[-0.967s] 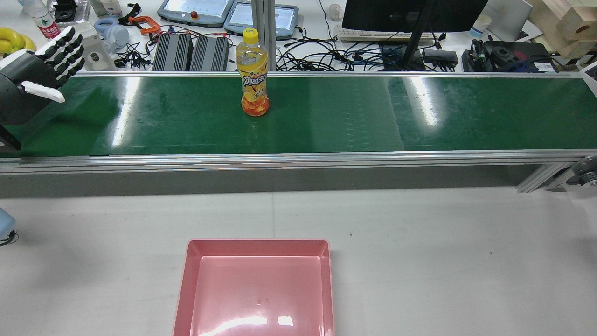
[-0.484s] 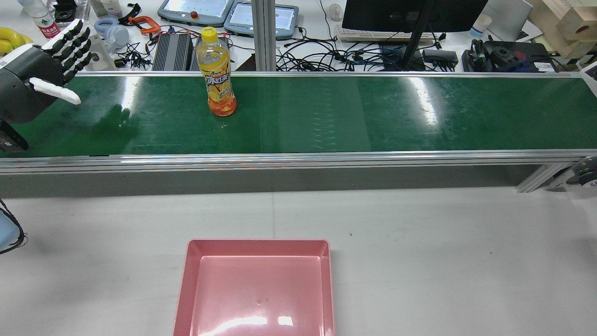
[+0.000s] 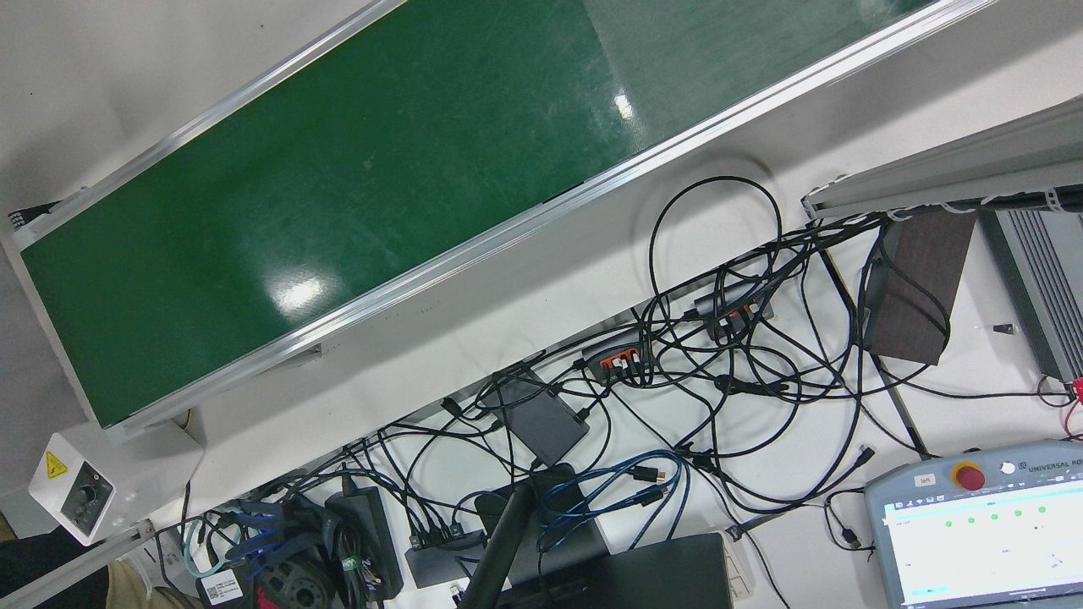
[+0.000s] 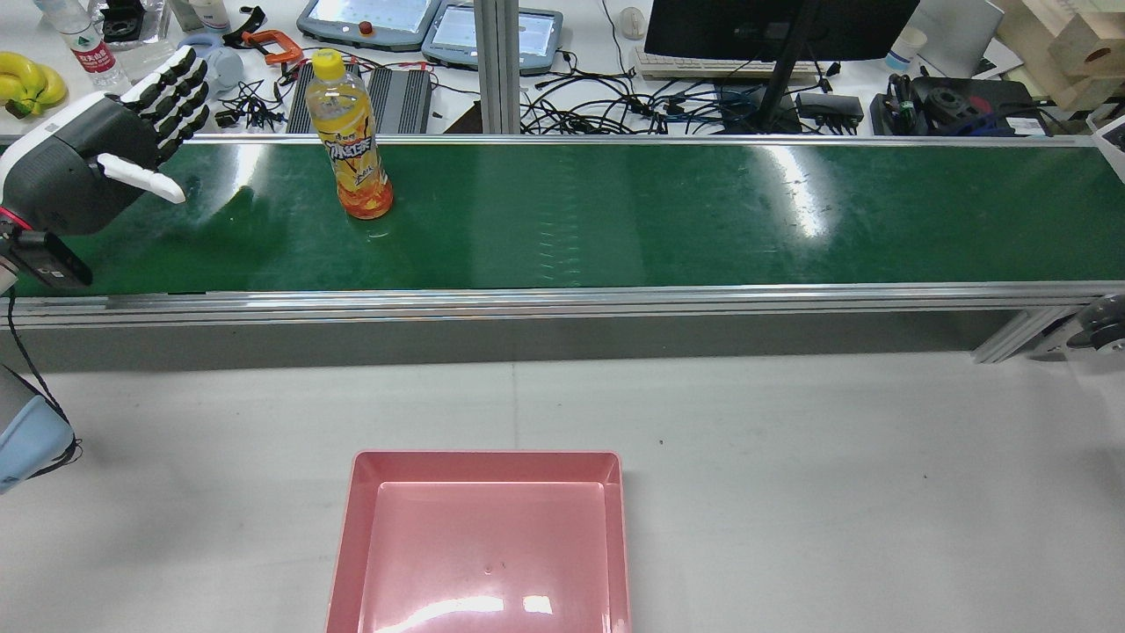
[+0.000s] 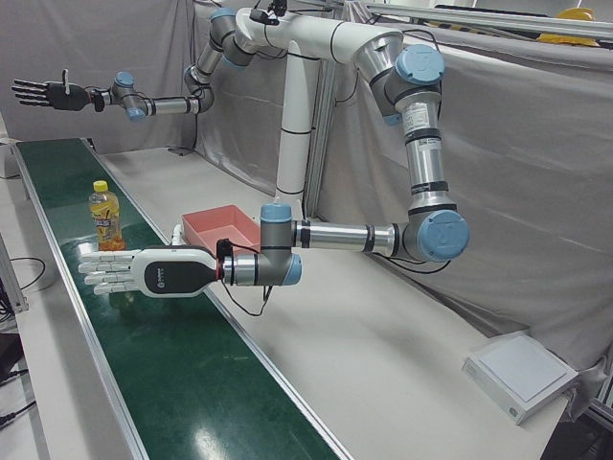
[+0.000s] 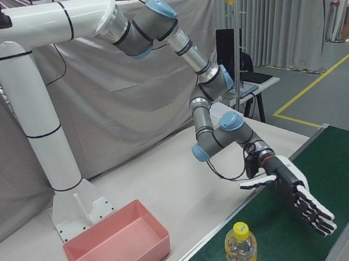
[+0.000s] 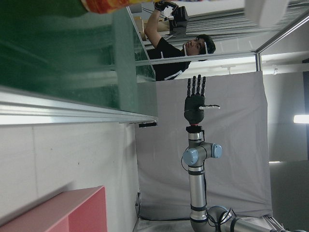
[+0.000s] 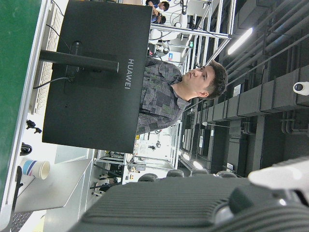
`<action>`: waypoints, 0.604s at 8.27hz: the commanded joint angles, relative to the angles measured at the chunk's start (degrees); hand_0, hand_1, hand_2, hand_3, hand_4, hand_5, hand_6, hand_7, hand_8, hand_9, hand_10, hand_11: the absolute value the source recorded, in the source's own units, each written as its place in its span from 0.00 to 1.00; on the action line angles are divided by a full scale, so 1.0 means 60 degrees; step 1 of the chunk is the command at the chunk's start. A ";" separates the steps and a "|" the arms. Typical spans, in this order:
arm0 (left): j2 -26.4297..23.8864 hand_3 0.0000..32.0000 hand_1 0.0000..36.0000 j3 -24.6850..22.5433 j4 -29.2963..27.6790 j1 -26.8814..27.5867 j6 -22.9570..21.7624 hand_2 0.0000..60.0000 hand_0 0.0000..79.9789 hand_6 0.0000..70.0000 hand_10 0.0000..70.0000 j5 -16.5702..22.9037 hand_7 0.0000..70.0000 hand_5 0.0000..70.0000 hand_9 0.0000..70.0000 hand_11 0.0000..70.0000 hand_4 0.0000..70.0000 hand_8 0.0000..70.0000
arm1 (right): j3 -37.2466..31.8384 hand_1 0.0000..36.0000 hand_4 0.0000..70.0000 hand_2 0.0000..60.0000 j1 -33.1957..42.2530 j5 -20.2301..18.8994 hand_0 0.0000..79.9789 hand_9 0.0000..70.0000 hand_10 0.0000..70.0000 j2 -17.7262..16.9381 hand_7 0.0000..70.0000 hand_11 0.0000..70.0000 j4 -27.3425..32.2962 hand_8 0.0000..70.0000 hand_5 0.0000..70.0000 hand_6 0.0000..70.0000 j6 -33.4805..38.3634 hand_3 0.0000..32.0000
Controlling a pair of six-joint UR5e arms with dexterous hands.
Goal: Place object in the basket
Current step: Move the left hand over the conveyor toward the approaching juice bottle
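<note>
Orange bottle (image 4: 352, 146) stands upright near the left hand (image 4: 97, 167), fingers spread, grasping nothing.

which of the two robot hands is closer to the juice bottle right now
The left hand, open over the belt just beside the bottle. The right hand is raised far off at the belt's other end, also open.

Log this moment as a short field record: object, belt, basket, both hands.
object: orange drink bottle, upright, yellow cap
support: green conveyor belt
basket: pink basket, nothing in it, on the table on the robot's side of the belt
left hand: open, over the belt, apart from the bottle
right hand: open, raised far down the belt
</note>
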 commanded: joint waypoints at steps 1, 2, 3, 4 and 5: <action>-0.0612 0.00 0.38 0.0265 0.0121 0.0056 0.0013 0.00 0.82 0.00 0.00 0.0067 0.00 0.11 0.00 0.00 0.00 0.00 | 0.0000 0.00 0.00 0.00 0.0000 0.0000 0.00 0.00 0.00 0.0000 0.00 0.00 0.0000 0.00 0.00 0.00 -0.0014 0.00; -0.0701 0.00 0.39 0.0265 0.0165 0.0056 0.0013 0.00 0.83 0.00 0.00 0.0067 0.00 0.13 0.00 0.00 0.00 0.00 | 0.0000 0.00 0.00 0.00 0.0000 0.0000 0.00 0.00 0.00 0.0000 0.00 0.00 0.0000 0.00 0.00 0.00 0.0001 0.00; -0.0760 0.00 0.39 0.0265 0.0209 0.0070 0.0013 0.00 0.83 0.00 0.00 0.0067 0.00 0.13 0.00 0.00 0.00 0.00 | 0.0000 0.00 0.00 0.00 0.0000 0.0000 0.00 0.00 0.00 0.0000 0.00 0.00 -0.0014 0.00 0.00 0.00 0.0001 0.00; -0.0760 0.00 0.39 0.0250 0.0210 0.0056 -0.0030 0.00 0.84 0.00 0.00 0.0067 0.00 0.15 0.00 0.00 0.00 0.00 | 0.0000 0.00 0.00 0.00 0.0000 0.0000 0.00 0.00 0.00 0.0000 0.00 0.00 0.0000 0.00 0.00 0.00 0.0001 0.00; -0.0688 0.00 0.39 0.0265 0.0210 0.0041 -0.0089 0.00 0.85 0.00 0.00 -0.0020 0.00 0.16 0.00 0.00 0.00 0.00 | 0.0000 0.00 0.00 0.00 0.0000 0.0000 0.00 0.00 0.00 0.0000 0.00 0.00 0.0000 0.00 0.00 0.00 0.0001 0.00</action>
